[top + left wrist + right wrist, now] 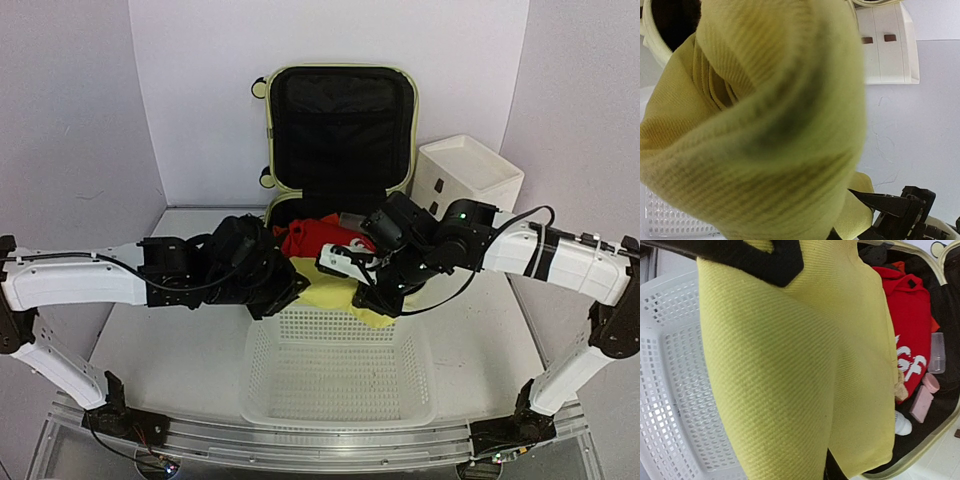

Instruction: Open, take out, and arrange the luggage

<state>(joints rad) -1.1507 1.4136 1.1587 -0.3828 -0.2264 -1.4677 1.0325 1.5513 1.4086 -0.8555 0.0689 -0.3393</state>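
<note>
You are pinching the yellow garment in the right gripper and the left gripper, probably spreading it for the basket beneath, the open luggage lying just beyond.

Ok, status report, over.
Left claw, right claw shut on yellow cloth over basket. Luggage open, red garment inside. Nothing blocking.

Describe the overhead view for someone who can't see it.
The left gripper and right gripper hold a yellow cloth between them above the far edge of a white basket. Behind stands an open suitcase with a red garment inside, a white drawer box to its right.
</note>
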